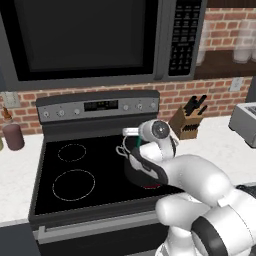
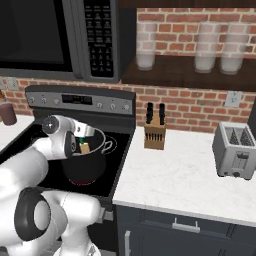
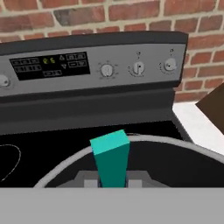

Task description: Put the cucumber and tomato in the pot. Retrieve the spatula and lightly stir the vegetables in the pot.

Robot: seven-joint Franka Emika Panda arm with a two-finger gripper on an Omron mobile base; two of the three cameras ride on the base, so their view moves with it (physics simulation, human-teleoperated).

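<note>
The black pot (image 2: 85, 167) with a grey rim (image 3: 175, 142) stands on the stove's front right burner; my arm hides most of it in the left base view (image 1: 131, 176). My gripper (image 3: 112, 182) hangs over the pot's mouth, shut on the spatula's teal handle (image 3: 111, 159). From the right, the gripper (image 2: 80, 143) holds the spatula with its orange-yellow blade (image 2: 85, 148) just below the pot's rim. In the left base view a bit of the teal handle (image 1: 137, 142) shows by the gripper (image 1: 132, 150). The cucumber and tomato are hidden.
Behind the pot rises the stove's control panel (image 3: 100, 70) with knobs, and a microwave (image 1: 85, 40) hangs above. A knife block (image 2: 154, 132) and toaster (image 2: 235, 150) stand on the right counter. A maroon jar (image 1: 12, 136) sits on the left counter.
</note>
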